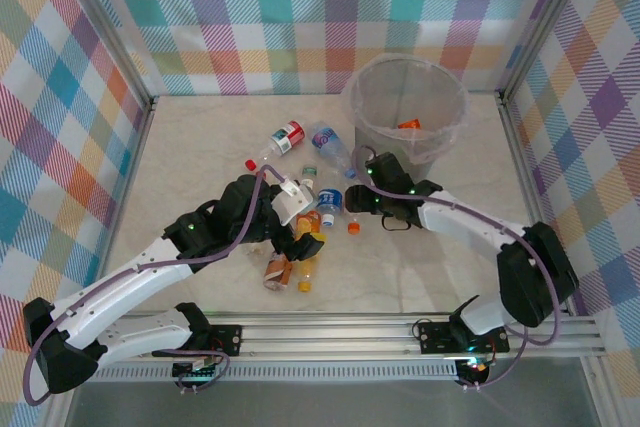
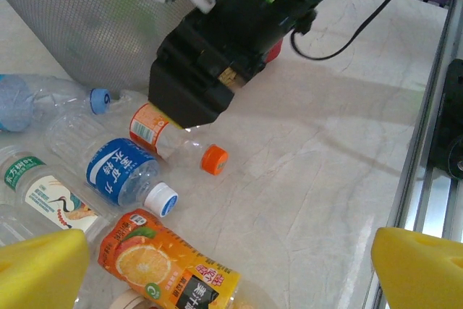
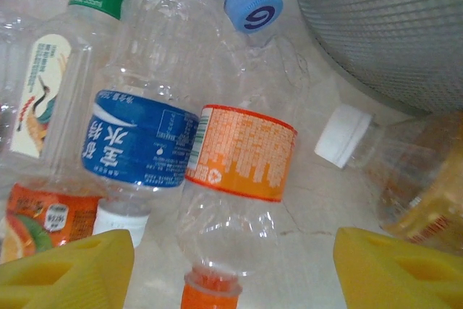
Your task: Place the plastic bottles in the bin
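The right tool hangs open over the orange-labelled bottle, with one yellow finger on each side and neither touching it. This bottle lies flat on the tabletop. Its long axis runs between the fingers, orange cap toward the wrist, so they would close across its width. A blue-labelled bottle touches one side of it, leaving little room there. The bin stands just beyond, nearer to this arm. The left tool is wide open above an orange juice bottle.
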Controlling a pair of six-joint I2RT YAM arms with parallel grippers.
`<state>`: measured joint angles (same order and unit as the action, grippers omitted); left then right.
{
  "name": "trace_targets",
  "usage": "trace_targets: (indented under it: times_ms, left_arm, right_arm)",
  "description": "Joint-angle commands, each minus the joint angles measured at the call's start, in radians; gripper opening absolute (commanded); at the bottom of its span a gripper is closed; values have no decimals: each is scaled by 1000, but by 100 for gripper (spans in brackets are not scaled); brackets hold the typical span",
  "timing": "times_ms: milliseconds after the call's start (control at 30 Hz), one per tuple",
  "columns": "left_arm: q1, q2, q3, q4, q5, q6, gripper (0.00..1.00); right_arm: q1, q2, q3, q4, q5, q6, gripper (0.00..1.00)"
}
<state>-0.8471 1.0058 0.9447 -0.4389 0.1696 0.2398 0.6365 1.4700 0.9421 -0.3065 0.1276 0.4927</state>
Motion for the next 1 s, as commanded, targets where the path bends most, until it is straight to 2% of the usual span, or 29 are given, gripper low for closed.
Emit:
trace_targets:
  times_ms: [0, 367, 967]
  left_arm:
    - [-2, -7, -9, 22, -3, -11, 100]
    - [-2, -8, -8, 25, 0, -13, 100]
    - [-1, -11, -7, 26, 9, -16, 100]
  right_arm:
    - [8, 50, 4, 94, -6, 30, 74]
    - [7, 210, 79, 114, 21, 40, 72]
    - [6, 331, 154, 68, 76, 48, 67]
